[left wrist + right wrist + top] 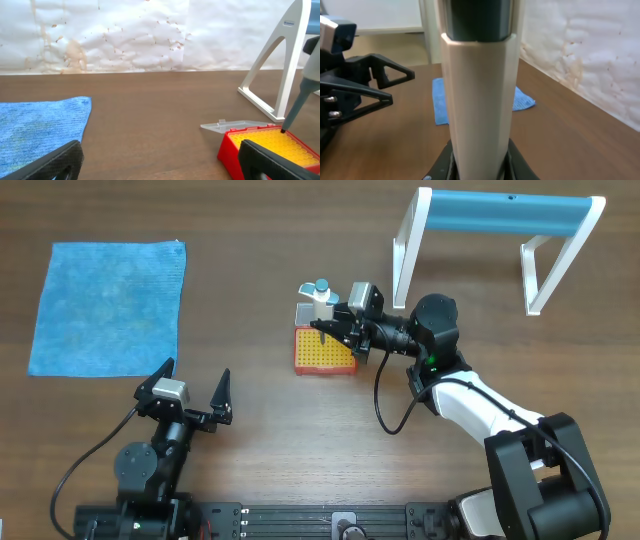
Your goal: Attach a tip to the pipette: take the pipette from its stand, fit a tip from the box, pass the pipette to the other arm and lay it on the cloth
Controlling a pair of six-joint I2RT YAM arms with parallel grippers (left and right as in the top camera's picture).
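Note:
My right gripper (335,323) is shut on the white and grey pipette (322,298), holding it upright over the red tip box (322,352). The pipette body (480,90) stands right in front of the right wrist camera. In the left wrist view the pipette's grey shaft (300,102) ends at the yellow tip rack of the tip box (272,150), whose clear lid (235,125) lies open behind it. My left gripper (195,388) rests open near the table's front left, nothing between its fingers. The blue cloth (108,307) lies flat at the far left.
The white pipette stand (500,235) with a blue top bar stands at the back right, empty. A crumpled white backdrop (125,35) closes the table's far side. Bare wooden table (250,300) lies between cloth and tip box.

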